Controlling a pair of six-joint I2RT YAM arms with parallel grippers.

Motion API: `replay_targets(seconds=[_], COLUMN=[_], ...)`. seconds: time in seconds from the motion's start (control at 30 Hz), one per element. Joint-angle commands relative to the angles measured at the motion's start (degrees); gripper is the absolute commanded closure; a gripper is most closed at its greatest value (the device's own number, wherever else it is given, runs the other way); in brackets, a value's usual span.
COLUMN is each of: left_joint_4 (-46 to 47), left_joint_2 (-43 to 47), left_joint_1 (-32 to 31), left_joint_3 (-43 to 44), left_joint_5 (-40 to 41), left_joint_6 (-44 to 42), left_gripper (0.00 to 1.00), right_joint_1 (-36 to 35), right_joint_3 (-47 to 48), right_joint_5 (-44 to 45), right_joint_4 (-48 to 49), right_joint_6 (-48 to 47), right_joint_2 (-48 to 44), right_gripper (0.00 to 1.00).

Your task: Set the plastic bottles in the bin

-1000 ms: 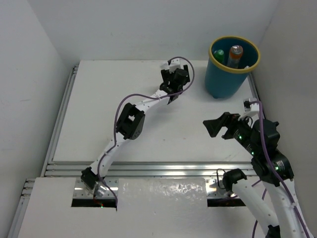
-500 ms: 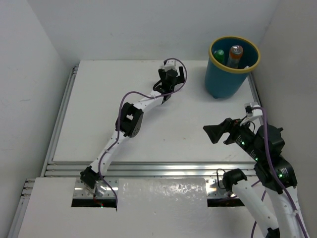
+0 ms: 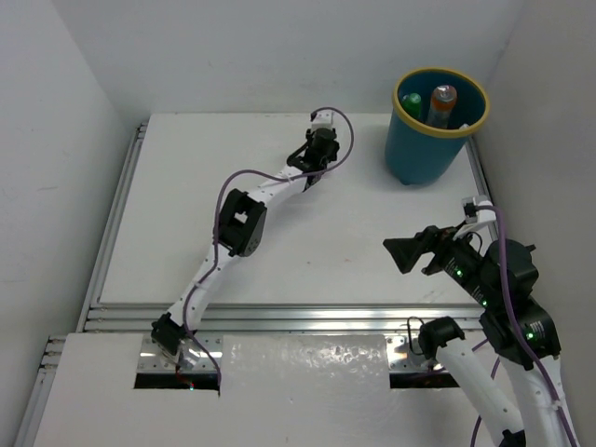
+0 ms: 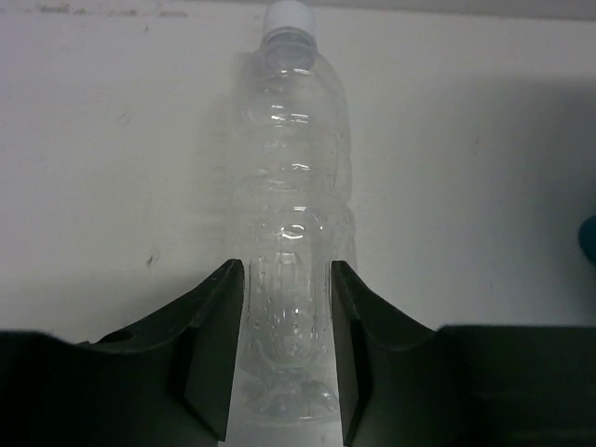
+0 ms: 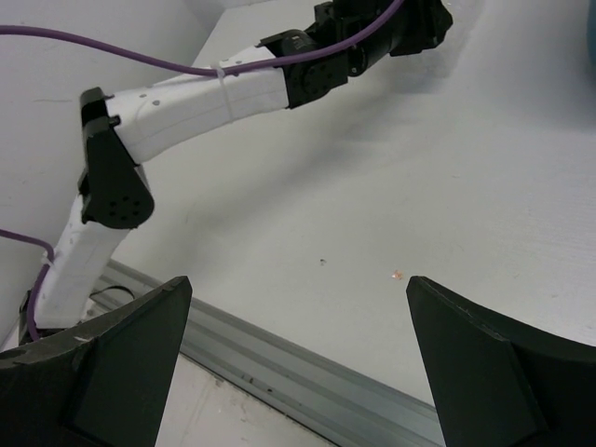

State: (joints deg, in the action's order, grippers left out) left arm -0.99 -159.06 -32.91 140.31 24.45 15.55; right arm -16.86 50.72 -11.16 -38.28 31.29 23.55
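Note:
A clear plastic bottle (image 4: pixel 293 205) with a white cap lies on the white table, cap pointing away. My left gripper (image 4: pixel 287 289) is shut on its lower body, one finger on each side. In the top view the left gripper (image 3: pixel 321 149) is low over the far middle of the table, and the bottle is hidden under it. The teal bin (image 3: pixel 424 149) with a yellow rim stands at the far right. It holds a green bottle (image 3: pixel 411 101) and an orange bottle (image 3: pixel 442 102). My right gripper (image 3: pixel 402 251) hovers open and empty at the near right.
The white back wall rises just beyond the held bottle's cap. Grey metal rails (image 3: pixel 279 317) run along the table's near edge, and another rail (image 3: pixel 116 214) runs along its left side. The left arm's link (image 5: pixel 186 98) stretches across the right wrist view.
My left gripper has moved a little toward the back wall, come down and shut on the clear bottle. The right arm has drifted slightly toward the near edge, still open.

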Motion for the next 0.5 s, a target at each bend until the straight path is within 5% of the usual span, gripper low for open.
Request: replay_targets(seconds=[0.0,0.17,0.23,0.33,0.47], left_joint_4=[-11.0,-15.0,-17.9,-27.3,-29.0], left_joint_2=[7.5,17.0,17.6,16.9,23.9], left_joint_1=[0.5,0.6,0.6,0.5,0.4], left_joint_3=[-8.6,-24.2,-25.2,-23.7,-36.5], left_joint_5=[-1.1,-8.7,-11.6,-15.8,-17.3], left_joint_6=[-1.4,-3.5,-4.3,-3.5,-0.8], left_gripper=[0.82,0.78,0.68,0.65,0.64], right_joint_1=[0.0,0.0,0.0,0.0,-0.1], right_joint_3=[2.1,3.3,3.8,4.7,4.7], right_joint_5=[0.2,0.5,0.3,0.2,-0.8], right_joint_4=[0.1,0.1,0.0,-0.5,-0.1], right_joint_6=[-1.4,-2.7,-2.9,-2.6,-1.1], right_joint_2=[-0.3,1.4,1.9,2.0,1.2], right_gripper=[0.01,0.01,0.01,0.01,0.01])
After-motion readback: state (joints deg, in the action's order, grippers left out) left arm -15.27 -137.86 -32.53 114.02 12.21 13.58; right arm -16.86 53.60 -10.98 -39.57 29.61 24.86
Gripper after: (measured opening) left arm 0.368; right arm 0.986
